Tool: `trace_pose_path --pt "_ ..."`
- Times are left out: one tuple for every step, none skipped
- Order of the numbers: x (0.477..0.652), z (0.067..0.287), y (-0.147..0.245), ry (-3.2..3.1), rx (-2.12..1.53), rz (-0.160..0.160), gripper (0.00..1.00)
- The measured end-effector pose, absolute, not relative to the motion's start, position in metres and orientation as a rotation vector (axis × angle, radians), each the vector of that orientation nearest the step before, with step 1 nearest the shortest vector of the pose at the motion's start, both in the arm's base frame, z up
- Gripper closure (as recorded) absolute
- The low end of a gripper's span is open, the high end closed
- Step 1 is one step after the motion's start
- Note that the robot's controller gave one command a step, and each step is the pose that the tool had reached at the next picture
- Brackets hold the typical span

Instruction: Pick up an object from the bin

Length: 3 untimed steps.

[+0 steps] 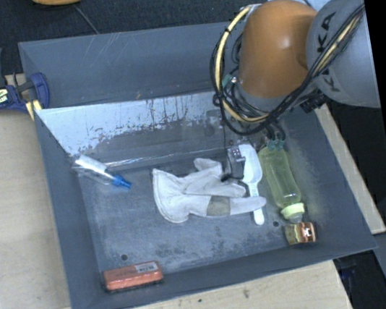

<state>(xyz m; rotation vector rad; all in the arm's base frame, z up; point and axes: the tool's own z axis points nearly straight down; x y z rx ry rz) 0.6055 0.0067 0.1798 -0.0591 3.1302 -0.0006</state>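
Observation:
My gripper (237, 165) hangs under the orange wrist cover, low over the right end of a white work glove (188, 193) that lies crumpled in the middle of the bin. One dark finger shows against the glove's fingertips. A white plastic spoon (252, 177) lies just right of the gripper, touching the glove. Beside it, along the right wall, rests a pale yellow-green bottle (280, 178) with its cap toward the front.
A clear pen with a blue tip (102, 172) lies at the left back. A reddish-brown bar (132, 276) sits at the front left corner. A small brown and gold object (301, 232) lies at the front right.

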Motion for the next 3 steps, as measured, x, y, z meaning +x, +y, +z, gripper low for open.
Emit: trace_pose_path --pt "0.567 0.111 0.006 3.134 -0.038 0.0 0.0" --pt "0.595 0.11 0.0 3.136 0.129 0.0 1.0" --pt "0.594 0.11 0.0 3.136 0.129 0.0 1.0"
